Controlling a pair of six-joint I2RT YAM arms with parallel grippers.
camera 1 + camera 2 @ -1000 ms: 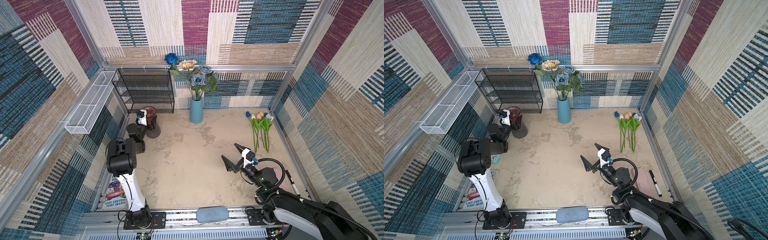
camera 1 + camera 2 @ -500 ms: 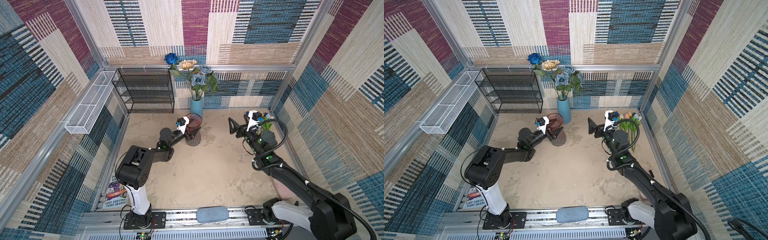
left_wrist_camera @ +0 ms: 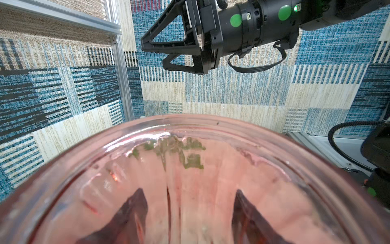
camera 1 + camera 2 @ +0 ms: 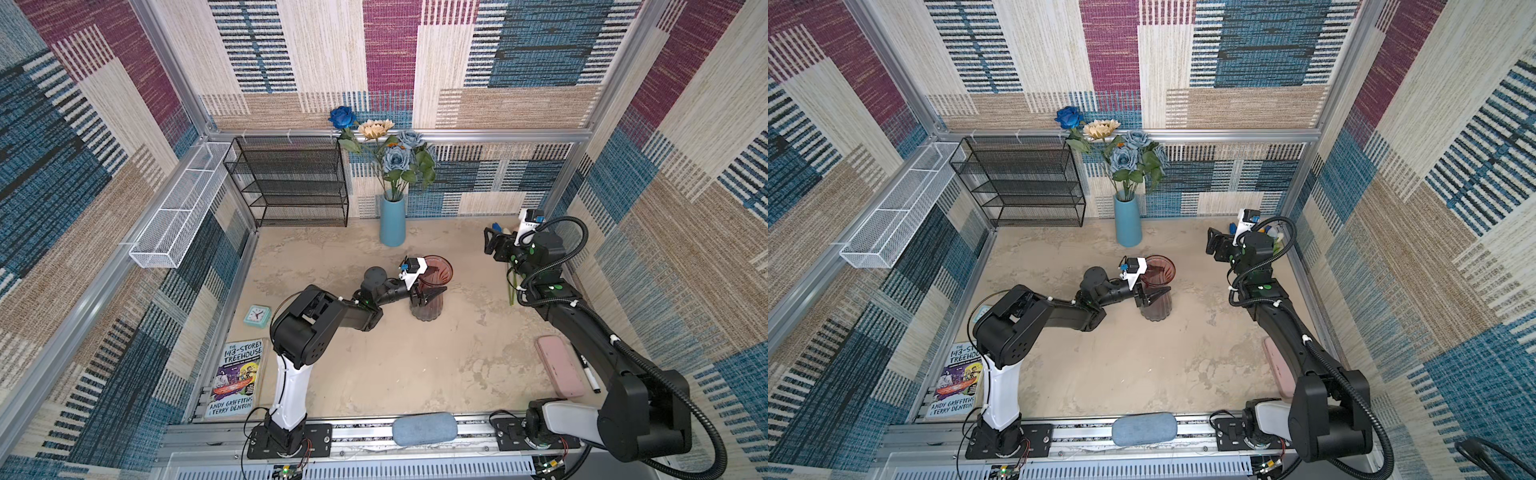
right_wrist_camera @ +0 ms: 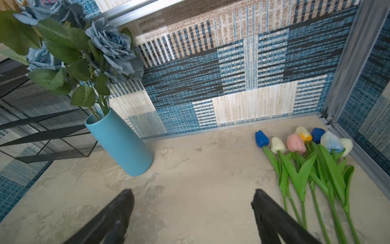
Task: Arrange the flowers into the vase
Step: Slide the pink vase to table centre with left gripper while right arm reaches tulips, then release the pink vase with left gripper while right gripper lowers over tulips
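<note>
The left gripper [image 4: 430, 293] is clamped around the ribbed dark-pink glass vase [image 4: 432, 312], which stands upright mid-table. The right gripper [image 5: 192, 192] hovers with its jaws spread wide above the beige table [image 5: 190, 160], near the short pink, white, yellow and blue tulips [image 5: 304, 147] lying by the right wall. The dusty-blue roses [image 5: 111, 42] stand in a cylindrical blue vase [image 5: 120, 143] at the back wall.

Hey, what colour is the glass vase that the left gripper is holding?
Translucent reddish-pink; the glass vase shows best in the left wrist view.
</note>
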